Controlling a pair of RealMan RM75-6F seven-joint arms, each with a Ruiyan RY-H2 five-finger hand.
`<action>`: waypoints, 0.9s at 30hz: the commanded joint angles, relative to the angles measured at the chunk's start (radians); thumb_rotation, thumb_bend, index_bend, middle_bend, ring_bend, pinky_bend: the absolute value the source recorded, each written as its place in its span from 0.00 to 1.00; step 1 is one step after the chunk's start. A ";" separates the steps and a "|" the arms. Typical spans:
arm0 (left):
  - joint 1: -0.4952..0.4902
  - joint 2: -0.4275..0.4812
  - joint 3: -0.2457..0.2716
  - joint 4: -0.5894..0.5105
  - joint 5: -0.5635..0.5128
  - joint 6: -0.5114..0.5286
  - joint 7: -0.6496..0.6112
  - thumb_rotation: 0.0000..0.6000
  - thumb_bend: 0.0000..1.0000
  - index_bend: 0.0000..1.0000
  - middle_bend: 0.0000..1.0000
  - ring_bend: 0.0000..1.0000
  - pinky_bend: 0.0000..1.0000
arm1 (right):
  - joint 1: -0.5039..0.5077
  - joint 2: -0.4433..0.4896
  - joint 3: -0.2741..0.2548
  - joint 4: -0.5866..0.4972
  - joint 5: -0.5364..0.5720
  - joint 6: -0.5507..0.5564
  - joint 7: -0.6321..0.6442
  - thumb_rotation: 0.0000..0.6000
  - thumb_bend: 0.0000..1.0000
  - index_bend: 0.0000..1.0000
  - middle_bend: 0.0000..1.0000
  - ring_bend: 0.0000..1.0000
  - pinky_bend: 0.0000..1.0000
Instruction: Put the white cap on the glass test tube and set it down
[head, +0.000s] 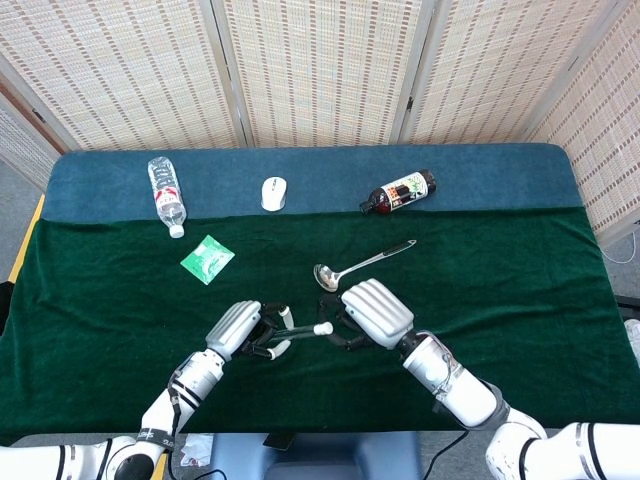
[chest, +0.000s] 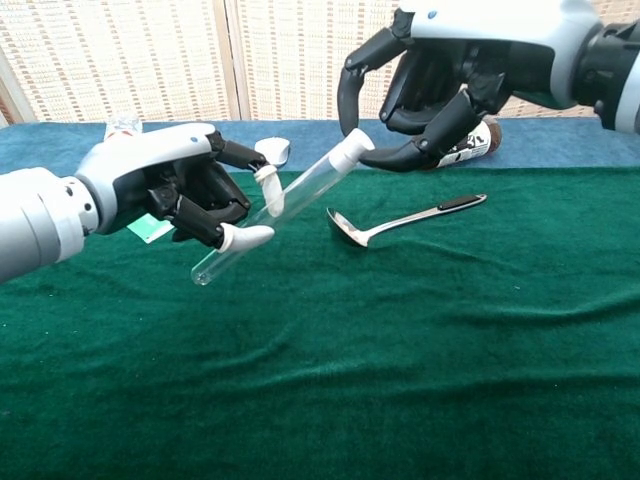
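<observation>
In the chest view my left hand grips the glass test tube above the green cloth. The tube is tilted, closed end low at the left and mouth high at the right. The white cap sits on that upper end. My right hand comes in from the upper right and pinches the cap between a curled finger and the thumb. In the head view the tube runs between the left hand and the right hand, with the cap at the right hand's fingertips.
A metal ladle lies on the cloth just behind the hands. Further back are a dark bottle on its side, a white mouse, a clear water bottle and a green packet.
</observation>
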 joint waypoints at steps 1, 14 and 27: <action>-0.001 0.001 0.000 0.001 -0.002 -0.002 -0.001 1.00 0.52 0.77 0.94 0.92 0.87 | 0.002 -0.003 -0.001 0.005 0.002 0.001 -0.002 1.00 0.54 0.67 0.96 1.00 1.00; 0.000 0.002 0.004 0.008 -0.002 0.003 0.004 1.00 0.52 0.77 0.94 0.92 0.87 | 0.000 -0.028 -0.006 0.026 -0.013 0.013 0.015 1.00 0.55 0.32 0.96 1.00 1.00; -0.004 0.004 0.050 0.119 0.012 0.065 0.221 1.00 0.52 0.77 0.94 0.91 0.87 | -0.073 0.075 -0.003 0.002 -0.087 0.093 0.107 1.00 0.51 0.14 0.96 1.00 1.00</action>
